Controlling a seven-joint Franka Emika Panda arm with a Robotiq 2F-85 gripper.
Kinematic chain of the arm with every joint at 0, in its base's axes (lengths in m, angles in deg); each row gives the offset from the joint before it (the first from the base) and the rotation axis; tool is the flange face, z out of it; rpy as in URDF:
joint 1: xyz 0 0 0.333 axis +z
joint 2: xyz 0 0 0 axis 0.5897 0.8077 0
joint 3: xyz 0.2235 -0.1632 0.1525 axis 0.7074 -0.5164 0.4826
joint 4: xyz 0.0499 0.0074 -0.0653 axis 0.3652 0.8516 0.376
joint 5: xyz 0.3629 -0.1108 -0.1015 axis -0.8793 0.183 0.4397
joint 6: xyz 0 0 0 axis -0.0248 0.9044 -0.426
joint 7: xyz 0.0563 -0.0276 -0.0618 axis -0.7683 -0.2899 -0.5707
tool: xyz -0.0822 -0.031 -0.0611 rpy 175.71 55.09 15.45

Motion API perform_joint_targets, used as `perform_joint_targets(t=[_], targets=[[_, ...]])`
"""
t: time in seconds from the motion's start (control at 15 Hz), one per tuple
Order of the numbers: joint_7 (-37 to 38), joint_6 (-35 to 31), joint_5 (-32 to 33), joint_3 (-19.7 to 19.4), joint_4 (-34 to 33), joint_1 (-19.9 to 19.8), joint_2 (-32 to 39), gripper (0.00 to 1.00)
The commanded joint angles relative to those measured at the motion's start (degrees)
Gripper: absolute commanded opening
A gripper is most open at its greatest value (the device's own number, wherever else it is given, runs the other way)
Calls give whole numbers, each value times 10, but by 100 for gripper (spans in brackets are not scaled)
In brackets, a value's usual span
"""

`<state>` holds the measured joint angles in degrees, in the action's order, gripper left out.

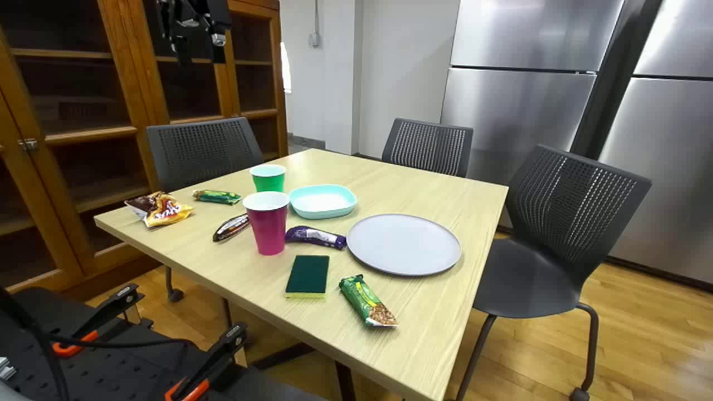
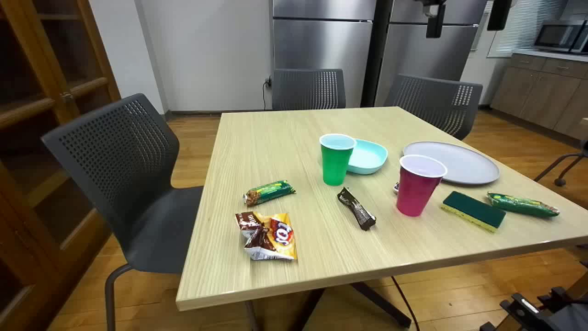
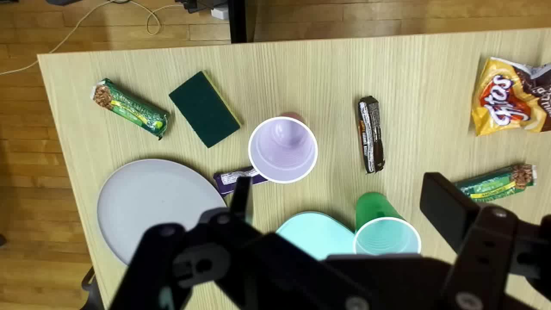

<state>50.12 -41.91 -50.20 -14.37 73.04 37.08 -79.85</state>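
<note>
Black jaws apart, tapered green cup (image 2: 335, 165), crinkled bag (image 2: 272, 236)

Soft glare on refrigerators (image 1: 518, 111)

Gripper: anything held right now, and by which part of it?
Nothing is held. The gripper hangs open above the table, its jaws apart with nothing between them in both exterior views.

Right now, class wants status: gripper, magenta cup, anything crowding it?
Gripper open, empty, above table. Magenta cup upright. Purple-wrapped bar beside it; contact unclear.
</note>
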Motion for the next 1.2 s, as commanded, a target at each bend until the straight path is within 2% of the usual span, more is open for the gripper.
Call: perform_joint_targets(t=[0.0, 0.47, 0.73, 1.13], targets=[[2, 1, 2, -7, -1, 8, 1, 100], [2, 1, 2, -7, -1, 8, 1, 100], [19, -20, 17, -7, -1, 3, 18, 100], [-7, -73, 10, -30, -6, 1, 59, 100]])
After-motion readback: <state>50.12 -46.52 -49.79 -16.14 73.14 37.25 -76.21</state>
